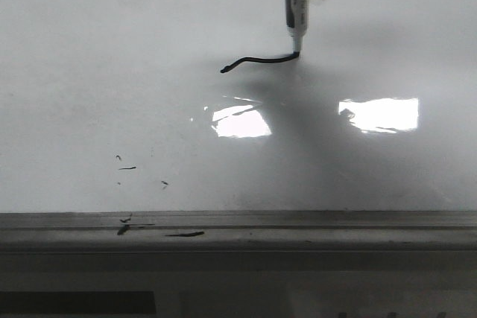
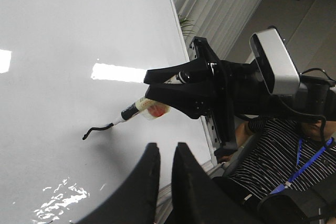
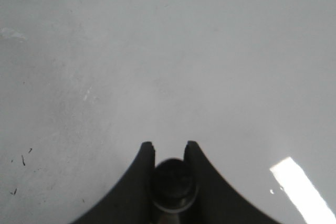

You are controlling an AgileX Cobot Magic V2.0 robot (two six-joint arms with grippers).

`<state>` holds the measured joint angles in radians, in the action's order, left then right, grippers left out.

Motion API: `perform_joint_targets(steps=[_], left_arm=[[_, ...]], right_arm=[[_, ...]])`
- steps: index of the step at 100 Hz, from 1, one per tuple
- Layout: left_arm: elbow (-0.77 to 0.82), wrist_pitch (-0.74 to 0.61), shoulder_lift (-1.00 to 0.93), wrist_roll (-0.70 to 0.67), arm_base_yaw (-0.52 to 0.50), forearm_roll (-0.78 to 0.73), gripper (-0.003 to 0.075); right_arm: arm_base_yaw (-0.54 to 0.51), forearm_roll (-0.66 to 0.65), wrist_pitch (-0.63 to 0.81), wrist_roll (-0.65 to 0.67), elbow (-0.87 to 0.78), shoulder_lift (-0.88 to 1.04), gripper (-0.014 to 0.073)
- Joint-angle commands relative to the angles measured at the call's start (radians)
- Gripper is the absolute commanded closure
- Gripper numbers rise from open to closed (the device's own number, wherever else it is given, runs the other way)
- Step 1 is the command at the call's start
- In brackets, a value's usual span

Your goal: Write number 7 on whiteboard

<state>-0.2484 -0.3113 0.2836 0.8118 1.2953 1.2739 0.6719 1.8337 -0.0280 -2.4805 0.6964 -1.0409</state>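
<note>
The whiteboard [image 1: 112,50] fills the front view. On it is one short, slightly wavy black stroke [image 1: 257,61] with a small hook at its left end; no stem shows. The marker [image 1: 297,16], white with a black band, has its tip at the stroke's right end. My right gripper [image 2: 149,85] is shut on the marker [image 2: 137,110]; in the right wrist view the marker's round end [image 3: 173,182] sits between the gripper [image 3: 169,148] fingers, over bare board [image 3: 210,51]. My left gripper [image 2: 167,148] hangs off the board [image 2: 63,35], jaws nearly together and empty.
A grey metal ledge [image 1: 298,229] runs along the board's bottom edge, with dark smears [image 1: 185,234] on it. Small black specks [image 1: 127,167] mark the lower left board. Two bright reflections [image 1: 240,121] [image 1: 380,115] show. A person in a striped shirt [image 2: 273,150] sits beyond the board's edge.
</note>
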Motion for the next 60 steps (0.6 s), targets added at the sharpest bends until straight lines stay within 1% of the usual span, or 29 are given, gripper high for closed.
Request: perform_joint_targets(steps=[1, 7, 16, 26, 40, 53, 60], left_arm=[[-0.027, -0.010, 0.009, 0.002, -0.002, -0.024, 0.0696], [-0.027, -0.010, 0.009, 0.002, -0.002, -0.026, 0.0696], [-0.027, -0.010, 0.009, 0.002, -0.002, -0.032, 0.0696], [-0.027, -0.008, 0.009, 0.002, -0.002, -0.032, 0.0696], [-0.027, -0.002, 0.009, 0.002, -0.002, -0.032, 0.0696], [-0.027, -0.002, 0.009, 0.002, -0.002, -0.032, 0.0696], [-0.027, -0.002, 0.009, 0.002, -0.002, -0.032, 0.0696]], right_arm=[[-0.018, 0.031, 0.054, -0.002, 0.007, 0.015, 0.0638], [-0.015, 0.031, -0.003, 0.025, -0.005, 0.015, 0.0638], [-0.014, 0.031, -0.087, 0.099, -0.044, 0.009, 0.0638], [-0.012, 0.031, -0.125, 0.172, -0.107, 0.001, 0.0638], [-0.012, 0.031, -0.141, 0.181, -0.156, 0.001, 0.0638], [-0.012, 0.031, -0.156, 0.181, -0.147, 0.001, 0.0638], [-0.012, 0.031, -0.205, 0.181, -0.127, 0.021, 0.0638]])
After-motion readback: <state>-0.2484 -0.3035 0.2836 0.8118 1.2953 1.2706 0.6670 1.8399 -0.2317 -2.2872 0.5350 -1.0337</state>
